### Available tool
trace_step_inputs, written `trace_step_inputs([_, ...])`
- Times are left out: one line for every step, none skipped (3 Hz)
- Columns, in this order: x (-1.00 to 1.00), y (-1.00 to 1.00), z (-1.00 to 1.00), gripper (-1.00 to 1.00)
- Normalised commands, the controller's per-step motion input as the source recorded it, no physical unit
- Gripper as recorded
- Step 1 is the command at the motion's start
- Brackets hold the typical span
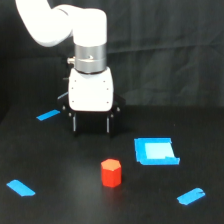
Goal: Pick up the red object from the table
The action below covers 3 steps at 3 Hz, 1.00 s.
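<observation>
A: Where is the red object point(111, 172)?
B: Upright on the tabletop point(60, 165), nearer the camera than the end effector point(91, 129).
A: End effector state?
B: Fingers apart, holding nothing, above the surface.

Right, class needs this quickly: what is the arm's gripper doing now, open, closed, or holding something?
Gripper: open, jaws apart, holding nothing. It hangs above the table, behind the red object, which stands free and untouched.
</observation>
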Motion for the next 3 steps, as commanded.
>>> trace_step_inputs([0.33,-0.99,-0.17,1.0])
trace_step_inputs([0.2,-0.98,0.04,1.0])
trace_step_inputs([0.16,-0.97,0.09,1.0])
